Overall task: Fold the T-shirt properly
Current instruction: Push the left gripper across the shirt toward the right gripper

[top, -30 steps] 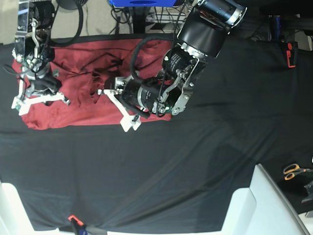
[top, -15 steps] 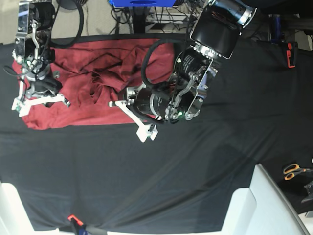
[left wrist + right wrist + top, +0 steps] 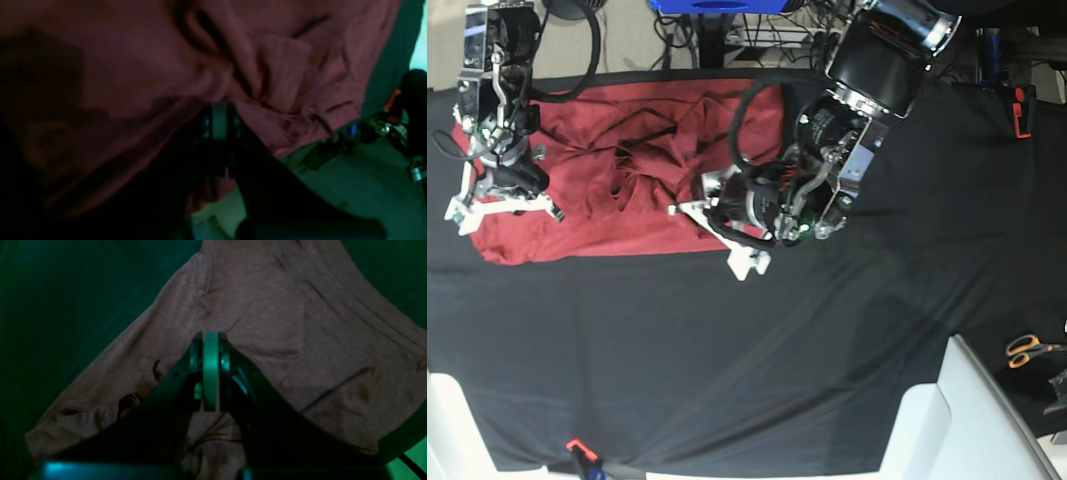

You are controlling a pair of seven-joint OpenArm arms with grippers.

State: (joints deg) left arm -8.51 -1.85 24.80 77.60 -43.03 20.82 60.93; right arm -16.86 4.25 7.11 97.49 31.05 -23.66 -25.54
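Observation:
The brick-red T-shirt (image 3: 587, 215) lies crumpled on the black cloth at the back left. My left gripper (image 3: 719, 233) is at the shirt's lower right edge. In the left wrist view its jaws are shut, with folds of the T-shirt (image 3: 273, 66) bunched at the fingertips (image 3: 218, 115). My right gripper (image 3: 505, 200) sits over the shirt's left end. In the right wrist view its fingers (image 3: 210, 350) are shut above the T-shirt (image 3: 267, 306), which lies spread out below them.
A black cloth sheet (image 3: 727, 360) covers the table. Scissors (image 3: 1027, 348) lie at the right edge. White blocks (image 3: 967, 420) stand at the front right and front left. An orange-and-black tool (image 3: 1022, 108) lies at the back right, and cables hang behind the table.
The left arm has swung to the right and a little toward the front, and the shirt's bunched middle folds have stayed in place. The right gripper has barely moved.

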